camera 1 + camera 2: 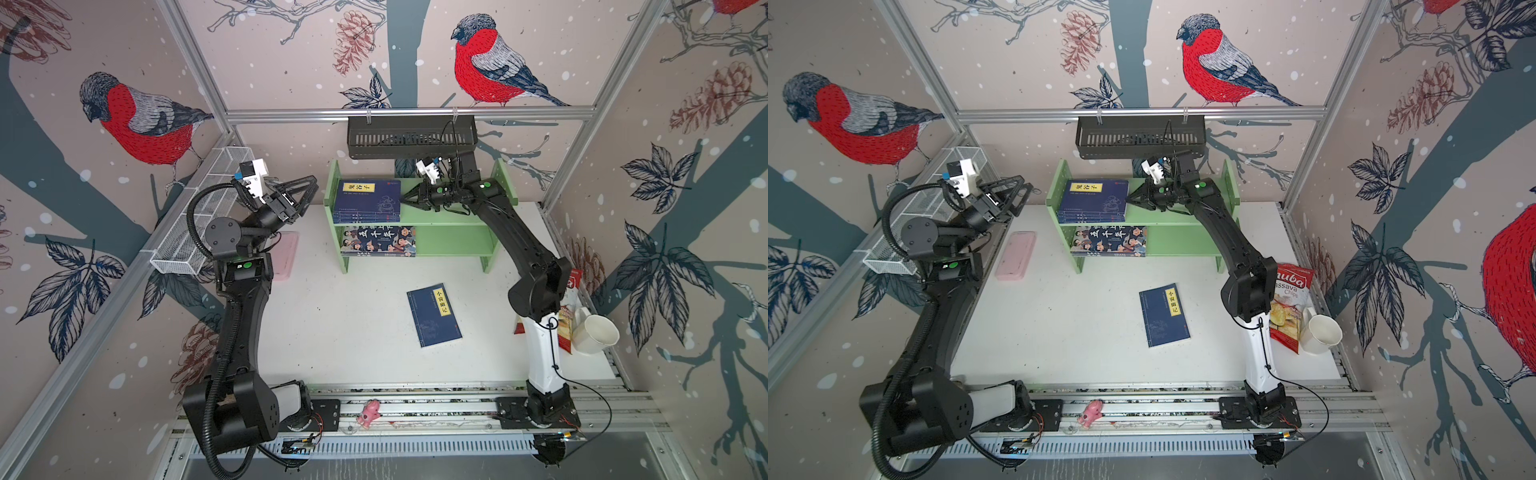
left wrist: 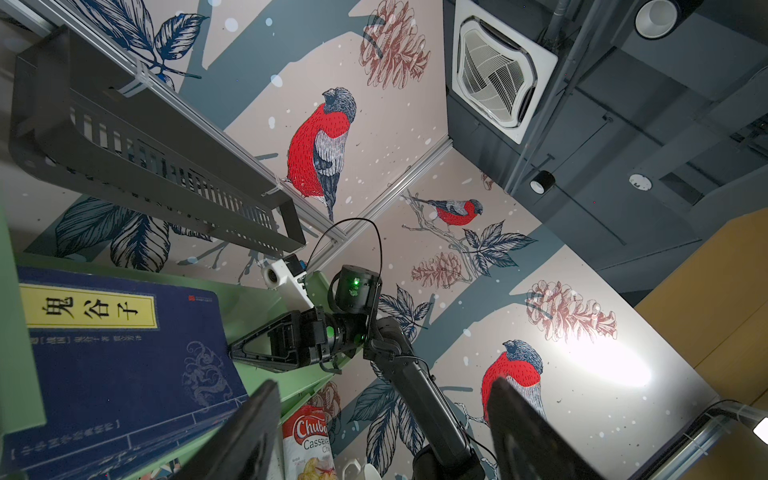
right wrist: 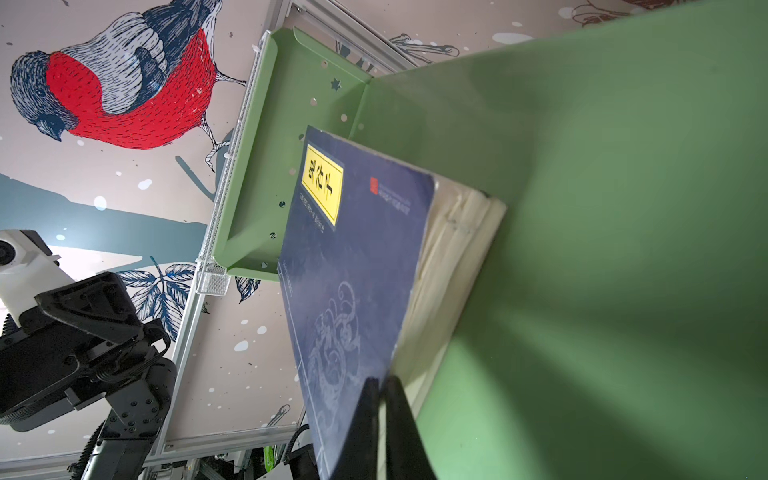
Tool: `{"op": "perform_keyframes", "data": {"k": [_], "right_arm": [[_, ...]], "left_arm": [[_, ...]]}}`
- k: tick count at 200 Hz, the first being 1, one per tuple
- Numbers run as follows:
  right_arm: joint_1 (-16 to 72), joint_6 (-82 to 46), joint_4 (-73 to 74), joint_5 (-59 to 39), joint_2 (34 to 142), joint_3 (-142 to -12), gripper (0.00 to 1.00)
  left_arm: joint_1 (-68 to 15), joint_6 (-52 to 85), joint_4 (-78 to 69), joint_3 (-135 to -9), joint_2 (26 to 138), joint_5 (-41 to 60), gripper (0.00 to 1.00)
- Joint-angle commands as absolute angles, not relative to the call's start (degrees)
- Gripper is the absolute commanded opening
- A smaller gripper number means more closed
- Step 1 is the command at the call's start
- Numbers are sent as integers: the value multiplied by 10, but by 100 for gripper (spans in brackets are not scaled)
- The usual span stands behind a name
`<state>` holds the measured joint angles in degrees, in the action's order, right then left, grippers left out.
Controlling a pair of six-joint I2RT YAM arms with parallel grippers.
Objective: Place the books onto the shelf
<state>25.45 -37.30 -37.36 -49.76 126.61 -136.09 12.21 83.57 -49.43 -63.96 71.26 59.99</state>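
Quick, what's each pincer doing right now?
Left pincer: open, holding nothing.
Right pincer: closed, empty, tip at the edge of the navy book stack on the shelf top tier.

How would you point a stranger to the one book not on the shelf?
Start at the light green shelf at the back of the white table. In front of it, one navy book with a yellow title label lies flat. Unlike the other books, it is off the shelf, alone.
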Motion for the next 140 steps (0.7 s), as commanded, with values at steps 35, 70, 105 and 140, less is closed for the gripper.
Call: {"op": "perform_keyframes", "data": {"k": [35,70,105,140], "right_arm": [[247,-335,-398,-492,1271,-1371,8],[245,-326,-400,-499,1275,-1373,9],[243,-326,-399,-483,1268,-1376,22],[232,-348,-373,-458,1238,-1365,27]], "left_arm": [[122,840,-530,-639,710,605,79],[122,841,-530,-641,710,604,79],[122,843,-530,-641,709,606,79],[122,839,-527,-641,709,607,79]]}}
